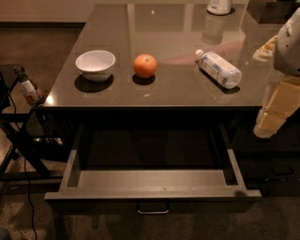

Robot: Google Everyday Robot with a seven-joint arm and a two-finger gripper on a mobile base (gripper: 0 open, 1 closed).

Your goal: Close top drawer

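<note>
The top drawer [152, 194] stands pulled far out from under the dark table top [154, 91]. Its grey inner walls and floor show and nothing lies in it. Its dark front faces me, with a small metal bar handle [153, 210] at the middle of the lower edge. My gripper [271, 121] hangs at the right edge of the view, beside the table's right front corner. It is above and to the right of the drawer's right front corner and does not touch the drawer. Its white arm reaches up out of the frame.
On the table top stand a white bowl [95, 64], an orange [145, 65] and a clear water bottle [219, 69] lying on its side. A white container [219, 5] is at the far edge. A black stand with a small bottle [28, 89] is to the left.
</note>
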